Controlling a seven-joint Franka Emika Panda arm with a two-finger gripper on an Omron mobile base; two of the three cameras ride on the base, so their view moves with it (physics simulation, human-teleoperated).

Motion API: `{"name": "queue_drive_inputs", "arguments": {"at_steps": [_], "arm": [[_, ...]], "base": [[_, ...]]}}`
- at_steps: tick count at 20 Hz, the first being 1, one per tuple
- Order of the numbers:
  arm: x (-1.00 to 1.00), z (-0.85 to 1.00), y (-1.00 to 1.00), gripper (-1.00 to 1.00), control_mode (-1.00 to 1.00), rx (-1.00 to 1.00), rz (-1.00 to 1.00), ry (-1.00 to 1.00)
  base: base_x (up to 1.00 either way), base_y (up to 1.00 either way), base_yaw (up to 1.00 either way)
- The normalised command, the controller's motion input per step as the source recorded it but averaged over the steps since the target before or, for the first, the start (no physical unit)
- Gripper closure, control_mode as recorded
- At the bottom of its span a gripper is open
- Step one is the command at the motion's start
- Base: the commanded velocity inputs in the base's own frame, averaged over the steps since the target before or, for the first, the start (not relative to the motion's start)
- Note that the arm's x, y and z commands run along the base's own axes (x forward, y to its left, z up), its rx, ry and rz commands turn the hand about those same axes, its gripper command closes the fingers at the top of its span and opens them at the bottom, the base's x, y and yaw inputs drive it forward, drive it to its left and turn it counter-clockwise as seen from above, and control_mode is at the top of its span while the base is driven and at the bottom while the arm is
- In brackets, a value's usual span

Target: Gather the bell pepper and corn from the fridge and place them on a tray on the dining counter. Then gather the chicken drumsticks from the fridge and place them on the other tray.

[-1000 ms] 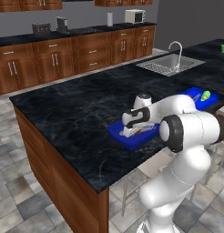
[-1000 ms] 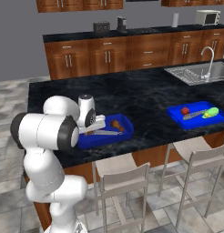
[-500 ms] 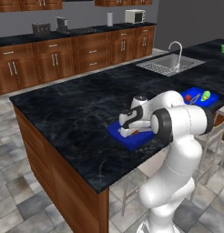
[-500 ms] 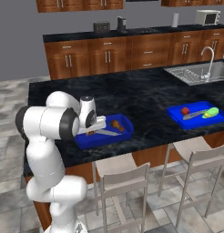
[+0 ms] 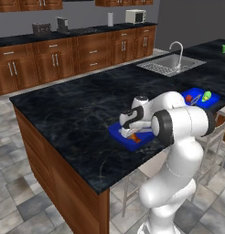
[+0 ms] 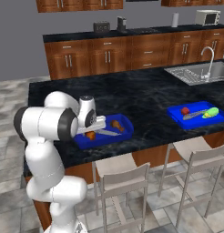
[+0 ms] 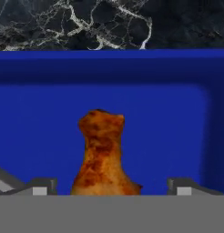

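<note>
On the black dining counter lies a blue tray under my gripper. In the hand view the gripper is open, with an orange-brown chicken drumstick lying on the tray floor between its fingertips with a gap on each side. From the right, that tray holds two drumsticks and a silver utensil. The other tray carries the red bell pepper and the corn. The fridge is out of view.
A sink with a faucet is set into the counter behind the far tray. Stools stand along the counter's near edge beside my base. Brown wall cabinets run along the back. A small green cup sits far right.
The jaws have opened wide and let go of the drumstick, which now lies in the near tray. The hand has shifted toward that tray's left end.
</note>
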Motion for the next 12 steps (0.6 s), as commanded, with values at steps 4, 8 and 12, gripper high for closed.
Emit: {"name": "queue_drive_inputs", "arguments": {"at_steps": [4, 8, 12], "arm": [[-0.44, 0.40, 0.00, -1.00, -1.00, 0.00, -0.05, -0.04], [-0.88, 0.73, -0.17, -1.00, -1.00, 0.00, -0.11, -0.25], [-1.00, 0.96, -0.35, -1.00, -1.00, 0.00, -0.17, -0.31]], "base": [[0.00, 0.00, 0.00], [0.00, 0.00, 0.00], [0.00, 0.00, 0.00]]}}
